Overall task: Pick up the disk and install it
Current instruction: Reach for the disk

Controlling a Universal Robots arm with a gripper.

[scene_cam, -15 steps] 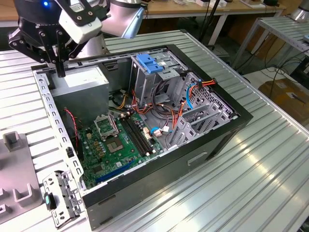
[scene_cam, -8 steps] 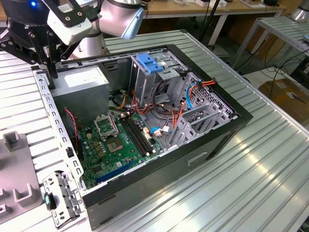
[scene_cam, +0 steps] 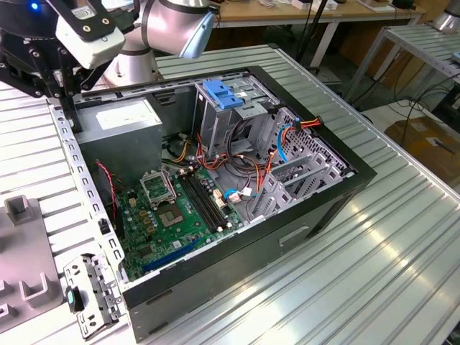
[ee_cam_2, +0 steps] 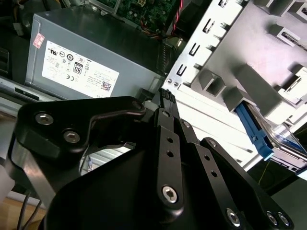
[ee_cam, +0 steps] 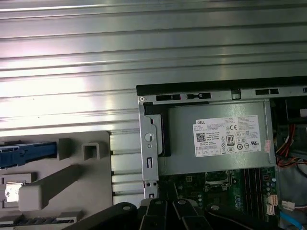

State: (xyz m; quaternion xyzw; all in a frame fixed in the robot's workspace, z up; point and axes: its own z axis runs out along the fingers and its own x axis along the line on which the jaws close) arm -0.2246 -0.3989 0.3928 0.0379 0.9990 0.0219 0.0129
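Pincer (ee_cam_2: 165, 96): was shut, holding nothing and touching nothing.
Disk (ee_cam_2: 284, 142): lay near the pincer, in the grey holder (ee_cam_2: 249, 52).
Power box (ee_cam_2: 96, 52): sat close by the pincer, inside the open computer (scene_cam: 287, 237).

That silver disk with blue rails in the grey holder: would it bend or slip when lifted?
The disk looks like a flat metal box, so it is probably stiff and heavy for its size. Its shiny top may be slippery; the blue plastic rail likely grips better. Being flat-sided and nested in the grey holder, it shouldn't roll.
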